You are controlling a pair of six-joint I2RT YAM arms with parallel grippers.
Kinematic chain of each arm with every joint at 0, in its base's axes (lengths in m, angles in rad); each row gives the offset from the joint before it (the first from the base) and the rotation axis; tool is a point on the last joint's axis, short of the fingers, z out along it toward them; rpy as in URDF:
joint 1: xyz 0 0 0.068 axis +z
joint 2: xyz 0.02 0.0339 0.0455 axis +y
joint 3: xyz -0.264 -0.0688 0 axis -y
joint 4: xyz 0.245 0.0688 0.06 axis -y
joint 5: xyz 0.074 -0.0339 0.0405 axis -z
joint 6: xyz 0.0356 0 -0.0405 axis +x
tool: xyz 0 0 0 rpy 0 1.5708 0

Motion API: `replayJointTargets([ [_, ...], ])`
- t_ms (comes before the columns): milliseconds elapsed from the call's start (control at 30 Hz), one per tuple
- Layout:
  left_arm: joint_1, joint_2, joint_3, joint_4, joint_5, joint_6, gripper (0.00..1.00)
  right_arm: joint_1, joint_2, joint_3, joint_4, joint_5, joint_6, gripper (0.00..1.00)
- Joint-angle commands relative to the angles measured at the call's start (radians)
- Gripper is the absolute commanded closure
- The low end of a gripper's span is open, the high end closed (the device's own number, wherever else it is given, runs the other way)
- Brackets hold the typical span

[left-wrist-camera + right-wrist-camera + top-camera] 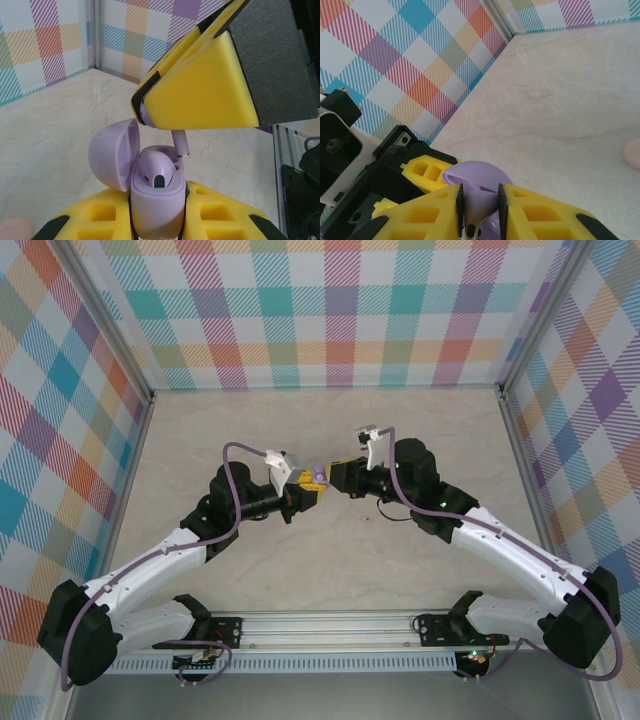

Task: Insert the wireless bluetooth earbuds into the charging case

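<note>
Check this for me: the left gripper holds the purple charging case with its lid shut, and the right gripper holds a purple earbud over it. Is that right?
Not quite. The left wrist view shows the lid open, tipped back beside the purple charging case. The rest stands: the left gripper holds the case, and the right gripper holds a purple earbud over it.

Your left pincer [300, 497] and right pincer [336, 476] meet tip to tip above mid-surface [330, 420], between the arms. The charging case [156, 200] sits clamped in the left pincer, lid [112, 155] swung left in left wrist view. First earbud [157, 170] lies in the case. Second earbud [181, 144], pinched in the right pincer, hangs just above, stem down at the rim.
</note>
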Motion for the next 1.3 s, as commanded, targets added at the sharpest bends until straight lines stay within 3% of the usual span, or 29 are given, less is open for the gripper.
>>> replayJointTargets([
  [0,-0.013,-0.018,0.039,0.013,0.021,-0.016,0.85,0.007,0.011,0.034,0.030,0.010,-0.015,0.74],
  [1267,-0.014,0.066,0.099,-0.027,0.004,-0.098,0.85,0.031,0.017,0.041,0.031,0.113,-0.035,0.76],
])
